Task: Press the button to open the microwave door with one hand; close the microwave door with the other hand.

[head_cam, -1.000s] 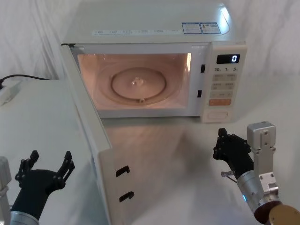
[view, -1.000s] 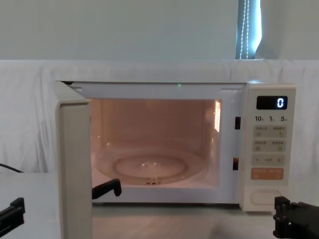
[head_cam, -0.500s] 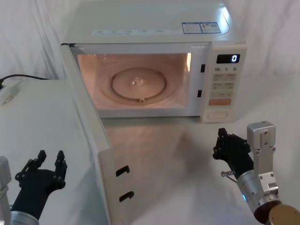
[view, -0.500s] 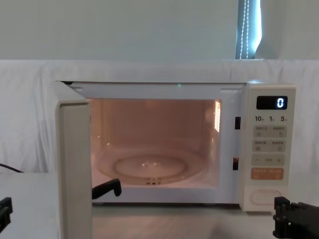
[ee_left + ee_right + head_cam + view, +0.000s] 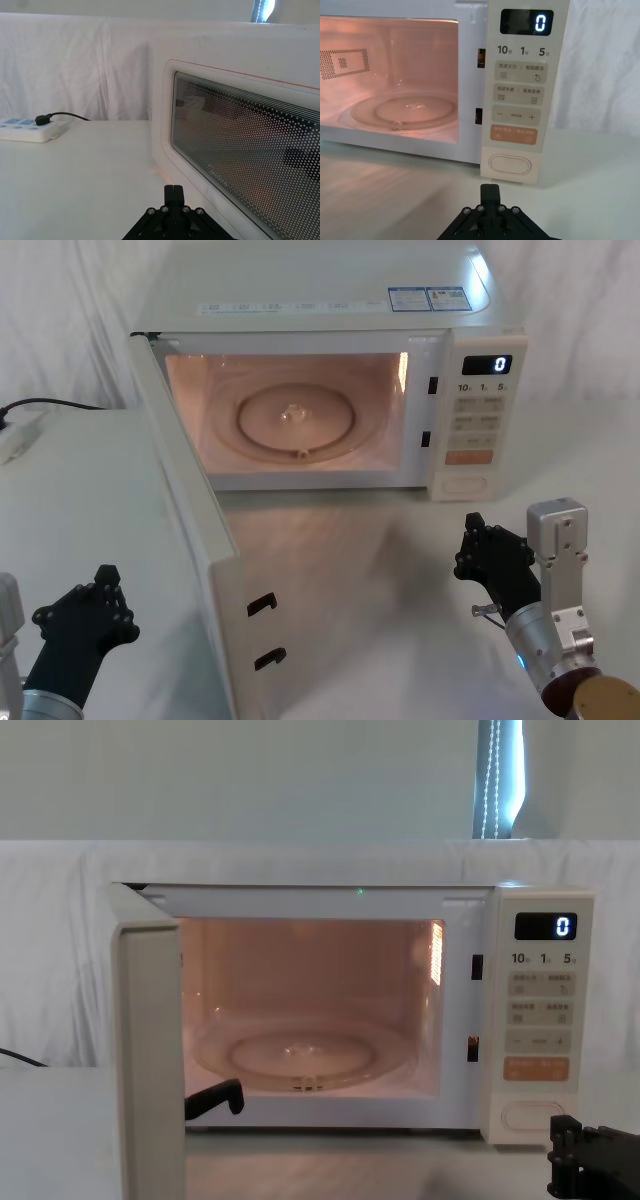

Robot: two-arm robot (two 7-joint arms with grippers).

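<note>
The microwave door [image 5: 190, 520] stands swung wide open toward my left, its edge on to the chest view [image 5: 150, 1060]. Its tinted window [image 5: 245, 165] faces the left wrist view. The lit cavity holds a glass turntable [image 5: 295, 418]. The cream pill-shaped button [image 5: 463, 483] [image 5: 509, 164] [image 5: 525, 1117] sits at the bottom of the control panel. My left gripper [image 5: 105, 580] [image 5: 173, 189] is shut on nothing, low at the front left, a short way outside the door's outer face. My right gripper [image 5: 474, 530] [image 5: 490, 187] [image 5: 575, 1155] is shut and empty, in front of the button and apart from it.
A white power strip [image 5: 15, 440] [image 5: 27, 131] with a black cable lies on the table at the far left. White cloth covers the table and hangs behind the oven. The panel display [image 5: 526, 22] reads 0.
My left gripper's fingers have closed from wide open to fully shut. The right arm and the door have not moved.
</note>
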